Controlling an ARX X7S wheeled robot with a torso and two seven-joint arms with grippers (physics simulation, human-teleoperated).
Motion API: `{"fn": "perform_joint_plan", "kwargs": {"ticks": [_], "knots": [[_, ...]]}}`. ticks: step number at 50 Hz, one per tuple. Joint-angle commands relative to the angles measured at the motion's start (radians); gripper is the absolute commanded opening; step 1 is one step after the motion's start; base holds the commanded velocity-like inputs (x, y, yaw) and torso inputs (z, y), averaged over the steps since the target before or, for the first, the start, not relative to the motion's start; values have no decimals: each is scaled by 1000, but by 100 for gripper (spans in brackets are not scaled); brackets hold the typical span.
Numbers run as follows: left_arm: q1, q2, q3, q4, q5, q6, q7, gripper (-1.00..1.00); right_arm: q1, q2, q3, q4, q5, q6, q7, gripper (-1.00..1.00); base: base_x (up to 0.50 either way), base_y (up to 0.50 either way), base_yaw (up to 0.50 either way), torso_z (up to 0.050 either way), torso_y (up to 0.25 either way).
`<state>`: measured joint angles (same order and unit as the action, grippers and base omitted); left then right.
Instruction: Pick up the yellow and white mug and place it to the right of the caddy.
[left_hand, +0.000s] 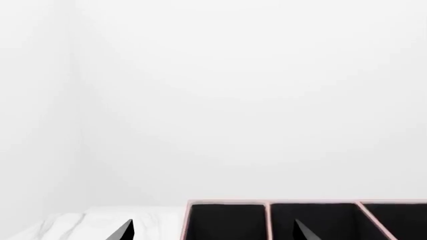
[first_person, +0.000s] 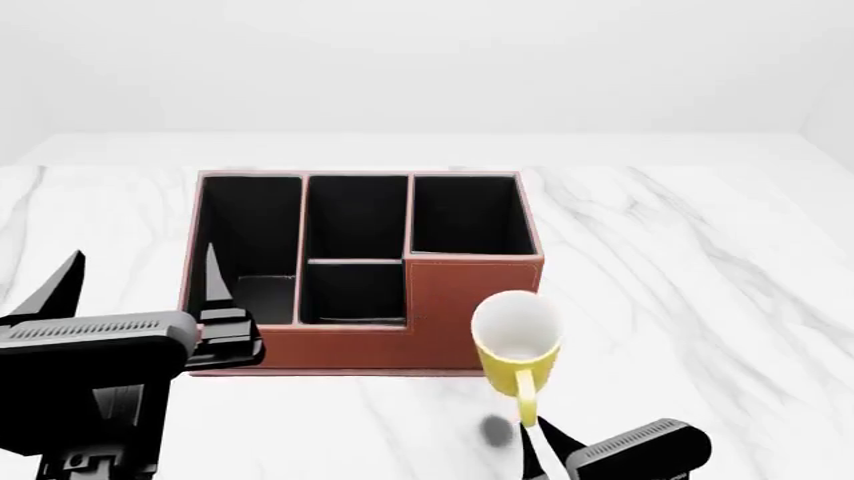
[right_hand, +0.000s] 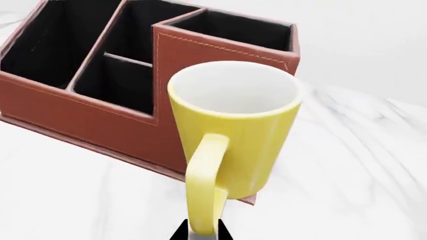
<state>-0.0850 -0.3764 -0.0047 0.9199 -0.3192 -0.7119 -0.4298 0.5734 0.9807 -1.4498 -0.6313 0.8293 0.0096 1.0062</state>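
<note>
The small yellow mug with a white inside and yellow loop handle (first_person: 515, 345) sits in the lower centre-right of the head view, lifted off the white marble table (first_person: 694, 270): a small dark shadow lies on the marble below it. Its handle points down toward the right tool (first_person: 538, 440), whose black fingertips (right_hand: 198, 231) pinch the lower end of the loop, so the right tool is closed narrowly on the handle. The mug tilts, its open mouth turned toward the camera.

The mug overlaps the front right corner of the large reddish-brown leather-like caddy with four black-lined compartments (first_person: 454, 300) in the head view; whether it touches that wall is hard to tell. To the right of the caddy the marble runs bare to the frame's right edge.

At lower left the left tool (first_person: 140, 285) has its two black fingers spread wide apart, holding nothing, hovering by the caddy's left front corner
</note>
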Motion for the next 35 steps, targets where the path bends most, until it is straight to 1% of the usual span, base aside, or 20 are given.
{"fn": "perform_joint_plan", "kwargs": {"ticks": [1,6,13,27,35], "knots": [[1,-4,-2,4,-6,0,-7,100,-32,79,20,-38,-41,-39,51,-100,0,0,0,0,0],[1,-5,0,5,-7,1,-9,100,-52,113,29,-37,-45,-71,82,-100,0,0,0,0,0],[3,-7,1,4,-10,4,-13,100,-65,130,41,-19,-42,-97,106,-100,0,0,0,0,1],[8,-12,3,-11,-10,23,-15,100,-67,134,73,52,-16,-140,119,-100,0,0,0,0,0],[8,-13,6,-20,-10,32,-16,100,-43,113,96,101,13,-153,88,-100,0,0,0,0,1]]}}
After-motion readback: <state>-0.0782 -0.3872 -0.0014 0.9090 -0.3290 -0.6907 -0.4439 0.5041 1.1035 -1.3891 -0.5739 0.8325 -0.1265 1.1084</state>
